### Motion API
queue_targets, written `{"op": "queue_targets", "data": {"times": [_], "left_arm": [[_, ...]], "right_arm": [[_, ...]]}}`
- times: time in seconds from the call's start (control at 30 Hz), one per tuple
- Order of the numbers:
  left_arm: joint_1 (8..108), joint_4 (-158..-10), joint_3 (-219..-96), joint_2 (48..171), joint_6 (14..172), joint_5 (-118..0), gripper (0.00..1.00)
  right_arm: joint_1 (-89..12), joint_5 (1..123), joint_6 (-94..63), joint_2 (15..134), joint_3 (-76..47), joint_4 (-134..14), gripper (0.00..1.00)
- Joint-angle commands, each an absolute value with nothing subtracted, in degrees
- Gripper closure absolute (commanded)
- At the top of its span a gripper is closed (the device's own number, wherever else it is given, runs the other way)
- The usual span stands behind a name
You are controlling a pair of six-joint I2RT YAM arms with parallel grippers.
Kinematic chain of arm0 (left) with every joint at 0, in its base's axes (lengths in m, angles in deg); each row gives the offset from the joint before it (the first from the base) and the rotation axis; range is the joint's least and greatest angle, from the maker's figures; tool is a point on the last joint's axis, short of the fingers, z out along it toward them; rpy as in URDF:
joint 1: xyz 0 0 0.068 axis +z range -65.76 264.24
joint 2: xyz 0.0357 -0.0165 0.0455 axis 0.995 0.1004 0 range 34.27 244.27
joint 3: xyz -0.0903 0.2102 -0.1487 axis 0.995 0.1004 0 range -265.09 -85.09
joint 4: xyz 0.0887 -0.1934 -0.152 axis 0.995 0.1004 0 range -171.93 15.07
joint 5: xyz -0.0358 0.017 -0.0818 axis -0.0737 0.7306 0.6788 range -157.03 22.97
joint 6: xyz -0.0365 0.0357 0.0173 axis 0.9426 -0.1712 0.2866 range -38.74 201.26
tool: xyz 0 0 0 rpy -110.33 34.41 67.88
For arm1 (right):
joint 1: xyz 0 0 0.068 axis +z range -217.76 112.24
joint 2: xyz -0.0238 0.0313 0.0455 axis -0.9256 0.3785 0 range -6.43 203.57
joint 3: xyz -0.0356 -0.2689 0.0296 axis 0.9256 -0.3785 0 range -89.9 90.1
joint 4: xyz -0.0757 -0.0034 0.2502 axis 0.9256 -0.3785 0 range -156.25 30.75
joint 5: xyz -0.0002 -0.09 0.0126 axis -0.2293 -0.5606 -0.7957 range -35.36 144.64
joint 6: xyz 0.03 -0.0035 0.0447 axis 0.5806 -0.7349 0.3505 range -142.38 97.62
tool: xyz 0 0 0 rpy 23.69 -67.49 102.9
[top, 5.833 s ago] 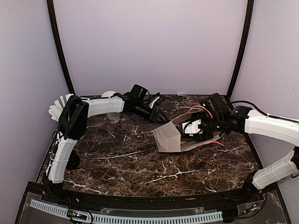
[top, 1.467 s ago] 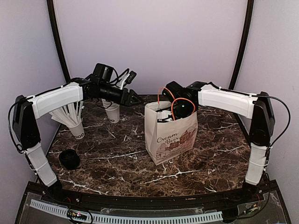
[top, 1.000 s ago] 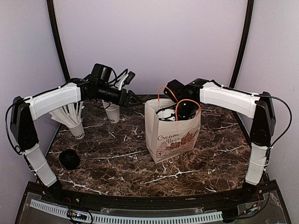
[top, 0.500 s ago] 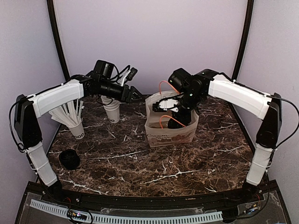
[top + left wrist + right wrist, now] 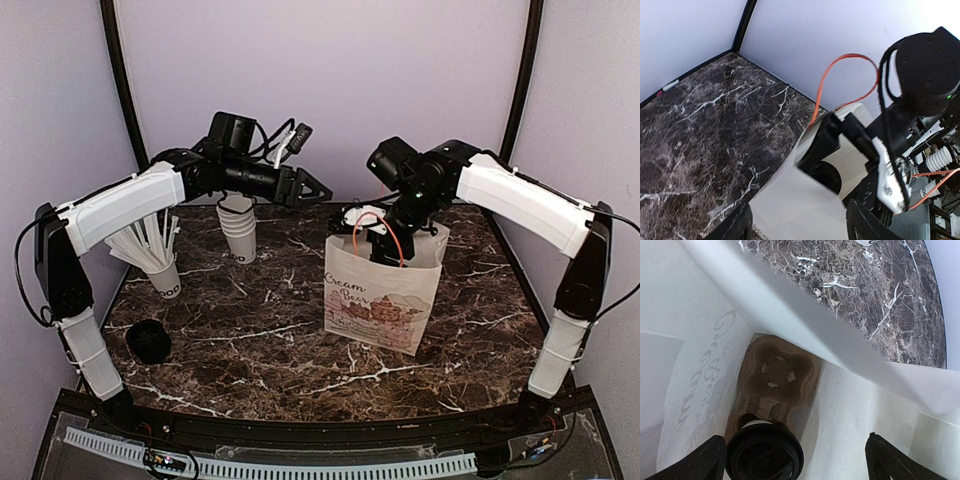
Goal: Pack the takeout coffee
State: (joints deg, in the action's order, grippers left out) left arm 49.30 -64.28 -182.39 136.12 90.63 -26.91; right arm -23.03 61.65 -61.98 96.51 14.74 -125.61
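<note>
In the bag (image 5: 685, 365), coffee (image 5: 764, 459) sits beneath the right gripper (image 5: 800, 460).

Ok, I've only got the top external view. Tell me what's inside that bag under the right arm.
Observer: The right wrist view looks straight down into the paper bag. A brown cardboard cup carrier lies at the bottom.
Operator: Check whether the coffee is in it.
Observer: Yes. The takeout coffee, black lid on, sits in the carrier's near slot. The far slot is empty.
Operator: Give me the right gripper's state.
Observer: The right gripper is open above the lid, its fingers wide apart and holding nothing.
</note>
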Motion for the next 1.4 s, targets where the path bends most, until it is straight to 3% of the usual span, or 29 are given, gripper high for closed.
{"op": "queue_targets", "data": {"times": [0.0, 0.27, 0.6, 1.1, 1.37], "left_arm": [[45.8, -61.1, -188.7, 138.2, 86.3, -32.1, 0.33], [45.5, -58.3, -197.3, 145.3, 82.8, -34.0, 0.37], [44.9, -56.5, -211.3, 155.7, 79.3, -24.4, 0.44], [42.9, -57.6, -212.1, 155.6, 81.0, -22.9, 0.46], [42.6, -53.2, -206.7, 146.0, 75.7, -27.5, 0.43]], "right_arm": [[-23.2, 64.2, -62.6, 94.5, 13.8, -126.8, 0.01], [-23.4, 64.1, -66.3, 91.7, 18.7, -129.4, 0.01], [-24.8, 64.2, -68.6, 88.2, 33.2, -135.4, 0.01], [-32.9, 66.7, -67.0, 81.9, 28.0, -132.9, 0.02], [-35.0, 68.3, -67.8, 79.6, 26.1, -133.8, 0.02]]}}
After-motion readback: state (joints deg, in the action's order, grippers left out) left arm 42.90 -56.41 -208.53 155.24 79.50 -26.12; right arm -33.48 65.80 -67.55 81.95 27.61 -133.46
